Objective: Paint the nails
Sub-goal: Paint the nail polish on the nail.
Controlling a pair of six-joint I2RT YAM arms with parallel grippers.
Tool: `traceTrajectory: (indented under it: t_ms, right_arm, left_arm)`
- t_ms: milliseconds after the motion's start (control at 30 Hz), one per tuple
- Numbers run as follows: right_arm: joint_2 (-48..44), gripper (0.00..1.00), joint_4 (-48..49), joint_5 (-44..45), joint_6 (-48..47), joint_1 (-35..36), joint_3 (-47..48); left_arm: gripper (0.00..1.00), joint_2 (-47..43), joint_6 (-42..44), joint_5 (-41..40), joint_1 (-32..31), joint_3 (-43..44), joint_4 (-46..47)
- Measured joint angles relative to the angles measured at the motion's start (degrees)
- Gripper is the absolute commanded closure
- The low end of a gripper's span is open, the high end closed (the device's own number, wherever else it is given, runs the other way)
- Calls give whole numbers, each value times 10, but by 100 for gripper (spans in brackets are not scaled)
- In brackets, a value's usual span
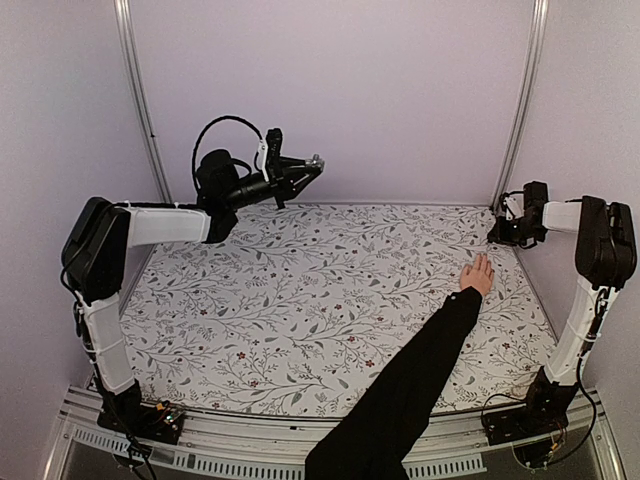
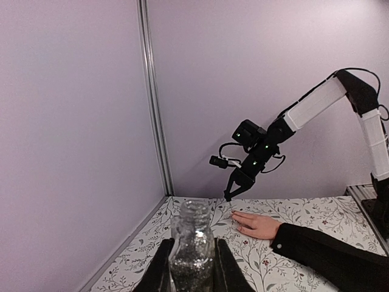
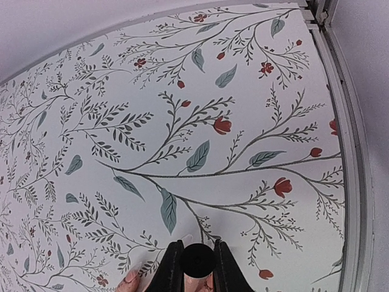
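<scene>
A bare human hand [image 1: 478, 275] with a long black sleeve [image 1: 420, 380] lies flat on the floral table at the far right. Its nails are tiny; one fingertip nail [image 3: 131, 275] shows in the right wrist view. My right gripper [image 3: 197, 244] is shut on a round black cap [image 3: 196, 263], directly over the fingertips. In the top view it [image 1: 503, 232] is just beyond the hand. My left gripper [image 2: 192, 243] is shut on an open clear bottle of silver glitter polish [image 2: 191, 252], held high over the table.
The floral tablecloth [image 1: 330, 290] covers the table. Pale lilac walls and metal posts [image 1: 138, 100] enclose it on three sides. The right table edge and rail [image 3: 352, 152] run close to my right gripper.
</scene>
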Motion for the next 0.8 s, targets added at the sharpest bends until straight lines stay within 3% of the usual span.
traceTrajectory:
  t_ms: [800]
  right_arm:
    - [7,100,-5,12,-2,5,0]
  left_arm:
    - [100,0,0,0,1,0,0]
